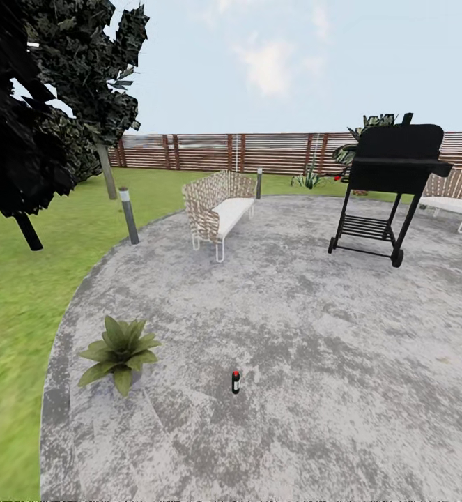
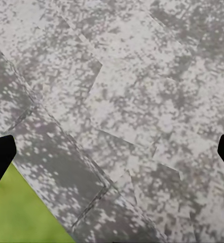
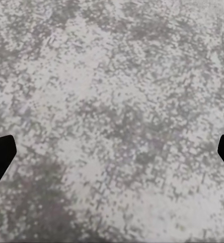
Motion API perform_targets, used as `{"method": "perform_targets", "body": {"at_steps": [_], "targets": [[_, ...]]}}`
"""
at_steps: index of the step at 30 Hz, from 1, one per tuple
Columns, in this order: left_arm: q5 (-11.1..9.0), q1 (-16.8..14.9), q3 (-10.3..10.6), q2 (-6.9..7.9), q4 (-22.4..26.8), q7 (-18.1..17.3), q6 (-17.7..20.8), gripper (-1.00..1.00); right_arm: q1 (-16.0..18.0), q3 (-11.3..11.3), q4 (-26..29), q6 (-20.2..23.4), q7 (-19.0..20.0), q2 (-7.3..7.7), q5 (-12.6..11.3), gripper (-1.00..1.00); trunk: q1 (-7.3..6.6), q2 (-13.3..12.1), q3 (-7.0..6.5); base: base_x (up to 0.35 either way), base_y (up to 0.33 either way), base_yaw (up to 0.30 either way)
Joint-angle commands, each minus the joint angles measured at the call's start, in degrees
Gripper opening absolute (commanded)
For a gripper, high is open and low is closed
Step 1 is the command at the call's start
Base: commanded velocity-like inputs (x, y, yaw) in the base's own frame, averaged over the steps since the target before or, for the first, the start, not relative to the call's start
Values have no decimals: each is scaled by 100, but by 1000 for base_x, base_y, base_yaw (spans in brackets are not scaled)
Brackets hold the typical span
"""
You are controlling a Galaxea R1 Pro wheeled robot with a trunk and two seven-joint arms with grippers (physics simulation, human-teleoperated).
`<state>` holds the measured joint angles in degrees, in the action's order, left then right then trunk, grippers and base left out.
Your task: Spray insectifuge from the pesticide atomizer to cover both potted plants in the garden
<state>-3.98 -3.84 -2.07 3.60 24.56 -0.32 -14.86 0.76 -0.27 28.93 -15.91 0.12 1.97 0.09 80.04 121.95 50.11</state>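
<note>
Head view first: we see the round grey patio (image 1: 293,328) wide and bare ahead, its curved edge meeting lawn (image 1: 14,293) on the left; pesticide atomizer (image 1: 235,381) stands upright on the paving, potted plant (image 1: 119,352) near it by the patio edge; bench (image 1: 220,209), grill (image 1: 391,188) and fence (image 1: 258,152) lie well beyond. Left wrist view: left gripper (image 2: 112,157) spread wide, holding nothing, over paving beside grass. Right wrist view: right gripper (image 3: 112,157) likewise wide and unladen over paving; the atomizer's place relative to either pincer we cannot tell.
</note>
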Motion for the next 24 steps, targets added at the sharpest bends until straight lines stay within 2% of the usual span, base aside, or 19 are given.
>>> {"method": "perform_targets", "body": {"at_steps": [1,11,20,24], "targets": [[-41,-3,5,1,-4,-3,-17,100,3,-2,-3,-18,3,-1,1,100,22,43,23,0,0,-3],[-41,-3,5,1,-4,-3,-17,100,3,-6,-13,-18,-3,-4,8,100,241,444,203,0,0,-23],[-41,-3,5,1,-4,-3,-17,100,3,-8,-33,-18,5,-4,9,100,439,805,365,0,0,-257],[-43,-3,2,1,-1,-3,-20,100,3,-8,-38,-18,6,-4,9,100,439,805,365,0,0,-296]]}}
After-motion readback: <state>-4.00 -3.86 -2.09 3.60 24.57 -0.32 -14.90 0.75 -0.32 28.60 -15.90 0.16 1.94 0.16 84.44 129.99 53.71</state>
